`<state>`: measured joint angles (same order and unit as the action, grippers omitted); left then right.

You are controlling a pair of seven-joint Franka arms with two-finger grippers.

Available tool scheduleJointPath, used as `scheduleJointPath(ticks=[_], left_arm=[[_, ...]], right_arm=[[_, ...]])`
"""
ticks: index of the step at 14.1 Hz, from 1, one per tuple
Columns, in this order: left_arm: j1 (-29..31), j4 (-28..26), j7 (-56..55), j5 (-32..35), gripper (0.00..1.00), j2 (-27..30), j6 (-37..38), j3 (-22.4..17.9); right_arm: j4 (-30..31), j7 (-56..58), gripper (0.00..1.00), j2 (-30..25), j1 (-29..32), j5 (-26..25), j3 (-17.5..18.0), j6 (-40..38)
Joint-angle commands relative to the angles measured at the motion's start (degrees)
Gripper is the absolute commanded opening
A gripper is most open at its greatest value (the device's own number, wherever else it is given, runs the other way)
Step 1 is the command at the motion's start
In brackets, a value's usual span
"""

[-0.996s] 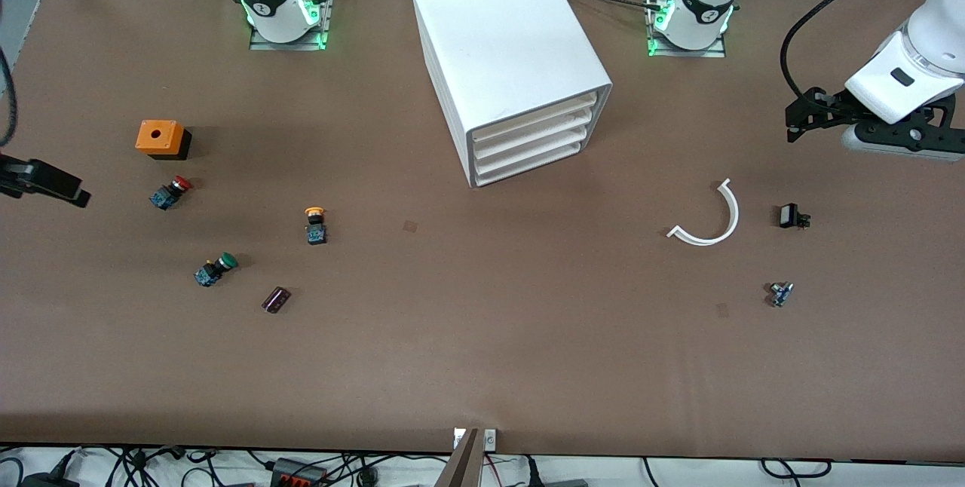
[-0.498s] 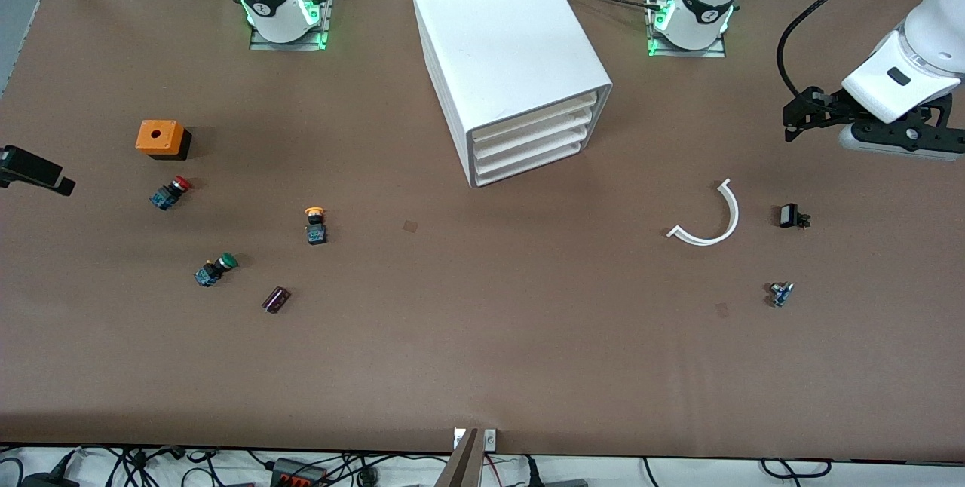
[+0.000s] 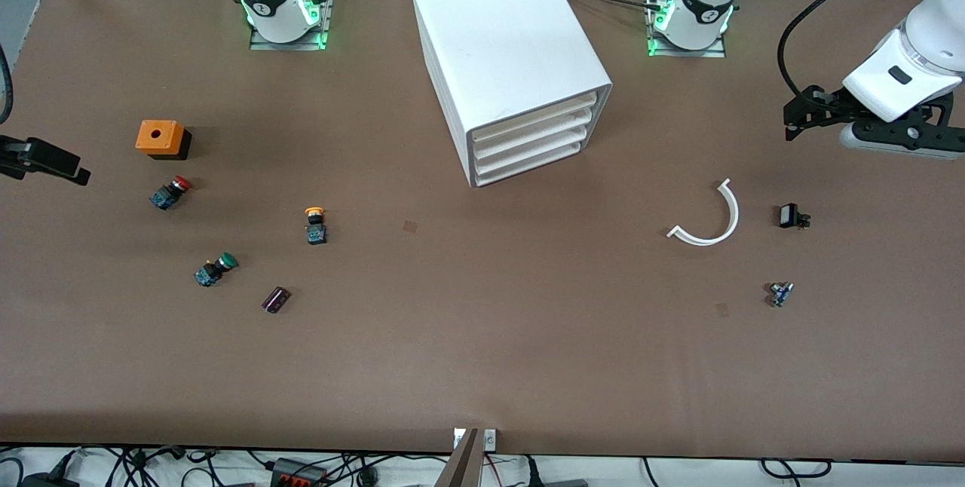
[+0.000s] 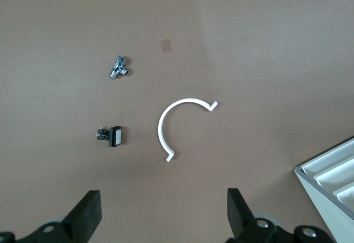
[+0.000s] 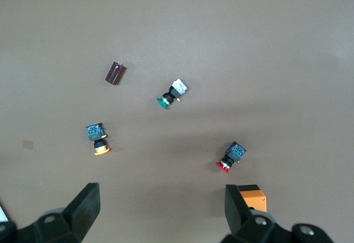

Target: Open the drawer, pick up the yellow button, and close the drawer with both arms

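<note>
FRONT VIEW
Cabinet [image 3: 505, 42]: upper middle of the frame, standing on the table [image 3: 482, 366] between the two arm bases.
Drawer [image 3: 539, 116]: topmost of four, pushed in flush with the three below it.
Button [image 3: 315, 225]: mid-height in the frame, on the bare table toward the right arm's end, lying with its orange-yellow cap uppermost in the frame; well apart from the cabinet.
Red button [image 3: 170, 191]: just below the orange box [image 3: 160, 138].
Green button [image 3: 215, 270]: lower in the frame than the red one, near a dark cylinder [image 3: 276, 299].
White arc [image 3: 712, 219]: toward the left arm's end, with a black part [image 3: 791, 216] beside it and a small metal part [image 3: 780, 294] lower down.
Left gripper [image 3: 789, 121]: in the air over the table's left-arm end, above the black part in the frame, holding nothing.
Right gripper [image 3: 56, 166]: at the frame's edge, over the table's right-arm end, near the orange box.

LEFT WRIST VIEW
Left gripper [image 4: 163, 212]: fingers [image 4: 88, 212] spread wide, nothing between them.
Seen below it: arc [image 4: 166, 127], black part [image 4: 112, 136], metal part [image 4: 118, 68], a corner of the cabinet [image 4: 326, 207].

RIGHT WRIST VIEW
Right gripper [image 5: 160, 210]: fingers [image 5: 86, 204] spread wide, empty.
Button [image 5: 98, 139]: on the table, apart from the fingers.
Others: green button [image 5: 171, 94], red button [image 5: 232, 157], cylinder [image 5: 114, 72], orange box [image 5: 251, 198] partly hidden by one finger.
</note>
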<state>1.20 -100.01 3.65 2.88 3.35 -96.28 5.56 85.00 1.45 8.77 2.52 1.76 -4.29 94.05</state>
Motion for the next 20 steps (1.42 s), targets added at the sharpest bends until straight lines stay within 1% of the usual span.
scheduleJointPath(ticks=[1, 3, 4, 20], left_arm=[[0.03, 1.05, -0.22, -1.03, 1.0, 0.25, 1.36, 0.15], [0.03, 1.13, -0.31, -1.03, 1.0, 0.25, 1.36, 0.15], [0.03, 1.13, -0.31, -1.03, 1.0, 0.25, 1.36, 0.15], [0.03, 1.13, -0.31, -1.03, 1.0, 0.16, 1.45, 0.15]], right_arm=[[6.05, 1.19, 1.0, -4.64, 0.38, -0.88, 0.68, 2.02], [5.97, 1.28, 1.0, -4.73, 0.21, -3.24, 0.77, 1.84], [5.97, 1.19, 1.0, -5.08, -0.32, -3.6, 0.77, 1.67], [6.41, 1.1, 1.0, -4.99, -0.23, -2.99, 0.68, 0.79]])
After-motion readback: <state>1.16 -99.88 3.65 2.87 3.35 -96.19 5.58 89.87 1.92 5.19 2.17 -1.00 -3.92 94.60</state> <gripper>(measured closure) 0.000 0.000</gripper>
